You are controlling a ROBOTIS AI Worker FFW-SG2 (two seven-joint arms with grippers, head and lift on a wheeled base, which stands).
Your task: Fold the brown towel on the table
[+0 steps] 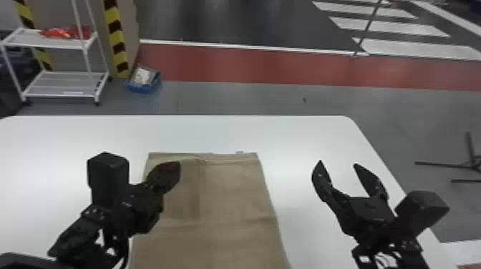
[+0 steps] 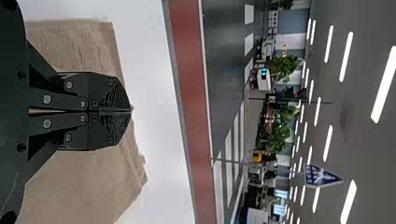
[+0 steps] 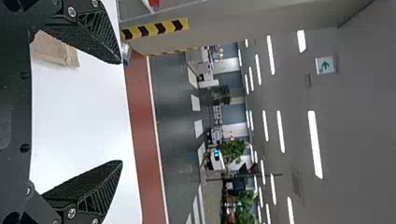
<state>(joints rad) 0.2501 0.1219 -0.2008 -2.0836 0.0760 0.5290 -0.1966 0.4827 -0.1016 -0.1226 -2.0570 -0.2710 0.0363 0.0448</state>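
The brown towel [image 1: 222, 207] lies flat and spread out on the white table, running lengthwise from mid-table down to the head view's bottom edge, with slight creases. My left gripper [image 1: 179, 164] is over the towel's far left part, and in its wrist view the left gripper [image 2: 131, 110] has its fingers pressed together, with the towel [image 2: 88, 186] behind them. Off to the towel's right, above bare table, my right gripper [image 1: 336, 165] holds its fingers wide apart. In its own wrist view the right gripper [image 3: 121, 112] has nothing between its fingers, and a towel corner [image 3: 56, 50] appears beyond one finger.
The white table [image 1: 286, 136] extends around the towel, its far edge straight and its right edge slanting past my right arm. Beyond it on the floor are a white shelf cart [image 1: 61, 84], a blue bin [image 1: 143, 86] and a dark stand's legs [image 1: 469, 166].
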